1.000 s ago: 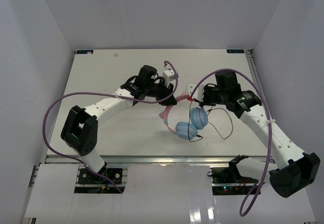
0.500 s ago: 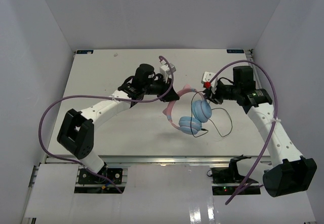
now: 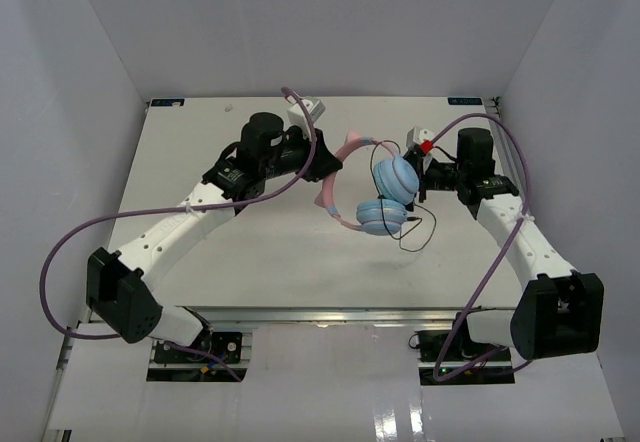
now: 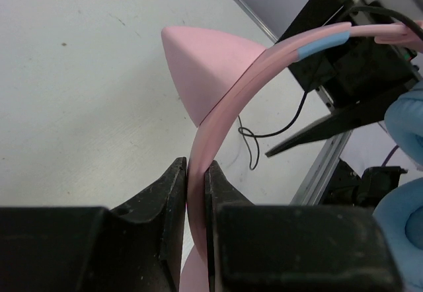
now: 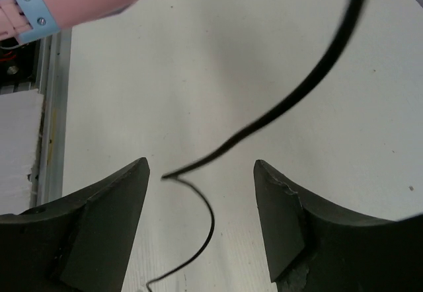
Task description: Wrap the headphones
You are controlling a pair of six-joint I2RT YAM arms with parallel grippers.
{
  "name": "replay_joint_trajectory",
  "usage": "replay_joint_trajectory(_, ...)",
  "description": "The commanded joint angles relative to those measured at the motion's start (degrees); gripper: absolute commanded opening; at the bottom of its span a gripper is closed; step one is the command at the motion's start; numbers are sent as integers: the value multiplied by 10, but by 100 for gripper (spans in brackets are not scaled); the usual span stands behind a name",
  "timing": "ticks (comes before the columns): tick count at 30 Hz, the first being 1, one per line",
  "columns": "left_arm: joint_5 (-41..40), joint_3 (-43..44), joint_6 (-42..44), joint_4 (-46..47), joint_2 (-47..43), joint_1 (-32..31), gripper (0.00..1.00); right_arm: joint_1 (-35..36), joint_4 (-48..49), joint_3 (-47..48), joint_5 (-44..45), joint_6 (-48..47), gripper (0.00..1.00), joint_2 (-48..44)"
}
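Observation:
The headphones (image 3: 385,197) have a pink headband (image 4: 218,107) with a cat-ear point and two light-blue ear cups. My left gripper (image 3: 327,165) is shut on the headband, which is pinched between its jaws (image 4: 196,180). The cups sit to the right of the gripper. The thin black cable (image 3: 418,234) trails from the cups in a loose loop in the air. My right gripper (image 3: 419,174) is just right of the upper cup and stands open. The cable (image 5: 297,94) runs loose between its jaws (image 5: 201,173), touching neither finger.
Thick purple robot cables (image 3: 60,252) arc over both arms. The table's metal rail (image 3: 320,312) runs along the near edge, and white walls enclose the other sides. The right arm's base (image 3: 435,345) stands at the near right.
My left gripper has carried the headphones away from the near edge, toward the back. My right gripper has opened, let go of the cable and turned in place.

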Motion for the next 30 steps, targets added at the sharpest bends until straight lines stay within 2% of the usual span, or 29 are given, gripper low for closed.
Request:
replay_joint_trajectory(1, -57, 40, -52, 4, -53, 2, 0, 2, 267, -42, -89, 201, 73, 12)
replay_joint_trajectory(5, -82, 63, -93, -4, -58, 2, 0, 3, 414, -71, -119, 316, 76, 49)
replay_joint_trajectory(6, -91, 67, -95, -5, -58, 2, 0, 3, 449, -79, -123, 319, 76, 56)
replay_joint_trajectory(10, -114, 76, -154, 14, -66, 2, 0, 10, 670, -123, -138, 446, 77, 93)
replay_joint_trajectory(15, -102, 82, -192, 40, -72, 3, 0, 15, 1006, -130, -132, 710, 78, 189)
replay_joint_trajectory(16, -105, 84, -201, 46, -72, 2, 0, 14, 1136, -118, -130, 815, 81, 227)
replay_joint_trajectory(18, -113, 90, -206, 48, -77, 2, 0, 14, 1193, -95, -134, 869, 91, 260)
replay_joint_trajectory(23, -145, 105, -187, 24, -88, 3, 0, 8, 1188, -112, -146, 847, 92, 243)
replay_joint_trajectory(24, -154, 105, -182, 19, -91, 2, 0, 5, 1153, -119, -146, 836, 92, 224)
replay_joint_trajectory(26, -173, 104, -169, 8, -93, 2, 0, -4, 1043, -128, -138, 729, 92, 180)
replay_joint_trajectory(27, -179, 104, -165, 4, -93, 3, 0, -8, 957, -132, -128, 659, 93, 140)
replay_joint_trajectory(28, -183, 103, -161, 1, -93, 3, 0, -8, 762, -120, -90, 547, 94, 101)
replay_joint_trajectory(29, -186, 102, -156, -1, -92, 3, 0, -6, 470, -93, -30, 400, 95, 64)
replay_joint_trajectory(30, -189, 102, -154, -4, -92, 3, 0, 20, 311, -64, 22, 164, 96, 33)
